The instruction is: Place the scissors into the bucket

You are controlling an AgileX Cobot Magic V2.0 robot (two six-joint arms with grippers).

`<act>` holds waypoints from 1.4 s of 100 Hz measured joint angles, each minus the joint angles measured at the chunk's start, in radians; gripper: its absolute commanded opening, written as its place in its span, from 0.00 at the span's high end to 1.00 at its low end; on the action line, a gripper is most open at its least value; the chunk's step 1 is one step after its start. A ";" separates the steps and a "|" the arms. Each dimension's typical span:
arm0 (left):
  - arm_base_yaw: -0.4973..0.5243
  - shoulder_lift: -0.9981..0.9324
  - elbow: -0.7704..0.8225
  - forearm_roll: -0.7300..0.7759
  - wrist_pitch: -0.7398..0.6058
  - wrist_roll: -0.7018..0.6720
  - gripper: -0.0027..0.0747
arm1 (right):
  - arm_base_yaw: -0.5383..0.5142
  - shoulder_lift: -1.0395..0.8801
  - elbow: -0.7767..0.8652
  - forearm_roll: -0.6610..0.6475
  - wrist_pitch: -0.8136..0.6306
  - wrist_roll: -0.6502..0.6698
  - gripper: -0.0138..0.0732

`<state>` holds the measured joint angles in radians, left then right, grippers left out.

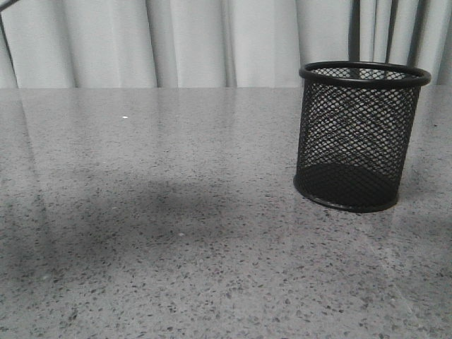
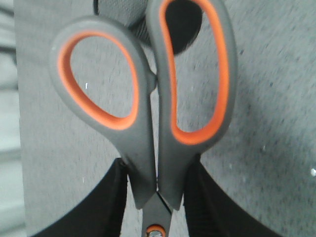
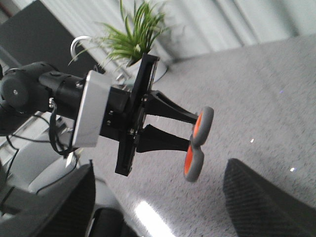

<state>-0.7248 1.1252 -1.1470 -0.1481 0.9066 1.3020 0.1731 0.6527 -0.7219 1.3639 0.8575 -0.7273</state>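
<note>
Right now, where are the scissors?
The scissors are not on the table: the left gripper is shut on them just below the handle loops. The right wrist view shows them held up in the air above the grey table.

The left arm [image 3: 29,94] is black with a silver block, cables and black hand [image 3: 190,129].
</note>
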 measured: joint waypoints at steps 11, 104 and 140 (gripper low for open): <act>-0.061 0.000 -0.015 0.000 -0.059 -0.020 0.91 | 0.000 0.077 -0.046 -0.014 0.045 0.000 0.27; -0.132 0.123 -0.185 -0.013 -0.056 -0.053 0.90 | 0.238 0.371 -0.137 0.023 -0.218 -0.036 0.91; -0.132 0.017 -0.187 -0.054 -0.150 -0.052 0.52 | 0.238 0.384 -0.241 -0.014 -0.183 -0.061 0.91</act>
<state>-0.8570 1.1420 -1.3343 -0.2016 0.7565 1.2498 0.4110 1.0367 -0.9628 1.3494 0.6742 -0.7880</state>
